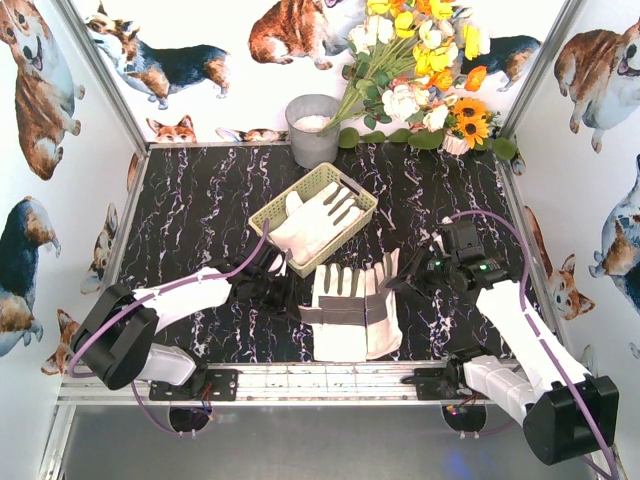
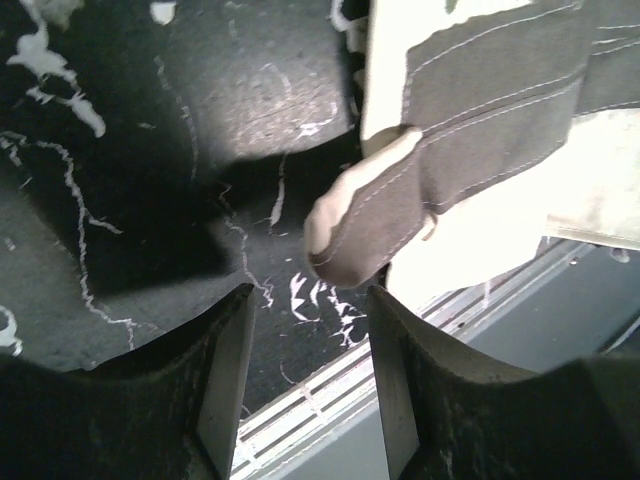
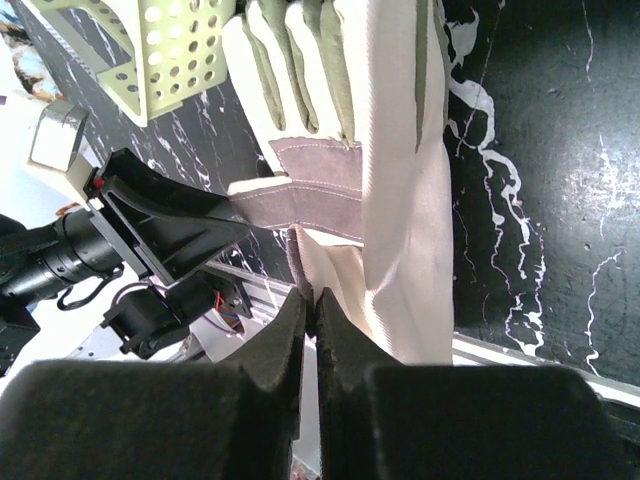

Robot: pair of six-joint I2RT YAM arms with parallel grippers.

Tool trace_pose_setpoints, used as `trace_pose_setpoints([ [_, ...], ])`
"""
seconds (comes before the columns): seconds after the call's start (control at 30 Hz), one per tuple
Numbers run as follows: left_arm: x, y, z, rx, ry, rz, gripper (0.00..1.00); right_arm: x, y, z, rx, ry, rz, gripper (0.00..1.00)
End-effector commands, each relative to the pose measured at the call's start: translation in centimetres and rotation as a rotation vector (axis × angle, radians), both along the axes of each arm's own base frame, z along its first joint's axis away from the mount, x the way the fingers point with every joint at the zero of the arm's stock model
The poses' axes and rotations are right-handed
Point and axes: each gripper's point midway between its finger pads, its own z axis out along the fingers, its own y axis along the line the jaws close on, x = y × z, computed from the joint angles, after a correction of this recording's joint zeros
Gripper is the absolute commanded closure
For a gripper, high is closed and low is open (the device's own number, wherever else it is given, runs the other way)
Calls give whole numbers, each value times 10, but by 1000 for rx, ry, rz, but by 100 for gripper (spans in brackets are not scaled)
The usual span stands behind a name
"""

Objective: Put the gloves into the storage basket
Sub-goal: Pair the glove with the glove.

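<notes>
The pale yellow-green storage basket stands at mid-table with a cream glove lying in it, cuff hanging over the near rim. Cream gloves with a grey band lie on the table in front of it, raised at their right edge, seemingly two overlapping. My right gripper is at their right edge, shut on a fold of the glove fabric; its jaws are pressed together on it. My left gripper is open and empty at the gloves' left edge, with the grey thumb just beyond its tips.
A grey metal bucket and a bunch of artificial flowers stand at the back. The basket's corner shows in the right wrist view. The aluminium rail runs along the near edge, just in front of the gloves' cuffs. Walls enclose both sides.
</notes>
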Motion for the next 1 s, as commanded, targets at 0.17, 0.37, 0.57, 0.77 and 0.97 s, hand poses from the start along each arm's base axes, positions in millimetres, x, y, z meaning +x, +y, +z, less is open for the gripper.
trace_pose_setpoints([
  [0.17,18,-27,19,-145,-58,-46,64,19,12,39,29,-121,2,100],
  [0.37,15,-27,13,-144,-39,-49,88,17,30,38,53,-122,21,100],
  [0.57,13,-23,11,-138,-38,-35,97,19,61,33,85,-132,27,100],
  [0.77,12,-22,10,-135,-39,-24,100,22,95,26,116,-125,28,100],
  [0.97,13,-22,10,-137,-40,-16,100,25,124,3,101,-96,65,100],
])
